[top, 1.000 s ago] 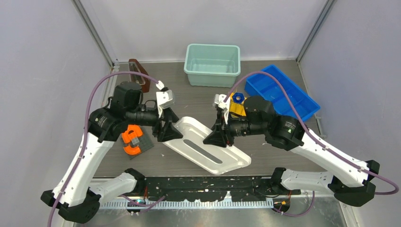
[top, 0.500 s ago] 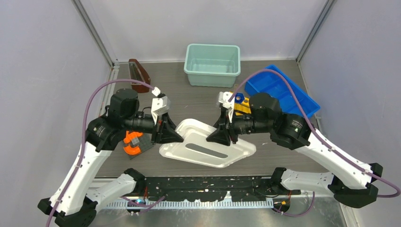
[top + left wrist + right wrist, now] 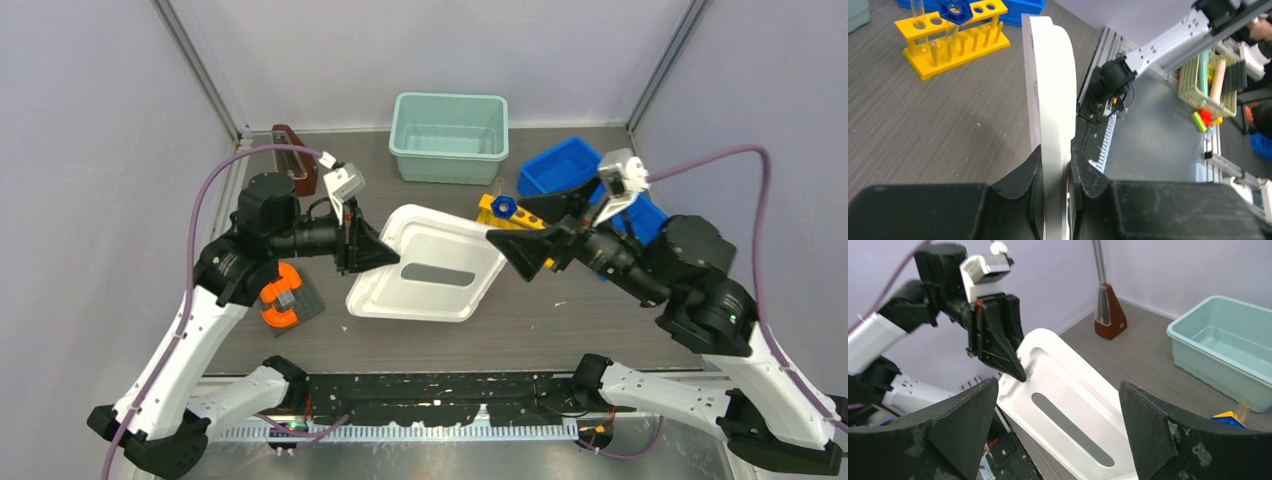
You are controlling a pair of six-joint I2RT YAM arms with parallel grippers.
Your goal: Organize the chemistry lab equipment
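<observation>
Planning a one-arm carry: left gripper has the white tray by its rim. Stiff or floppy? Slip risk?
Probably stiff: the tray shows no bend with only the left gripper pinching one rim. Likely light, being thin-walled. May pivot or slip: smooth rim, gripped well off-centre.

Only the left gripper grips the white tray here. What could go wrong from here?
1. The left gripper pinches the white tray by one rim only, the right gripper open and off it: the tray may sag or slip.
2. The tray's far corner lies close to the yellow rack; a swing could knock it.
</observation>
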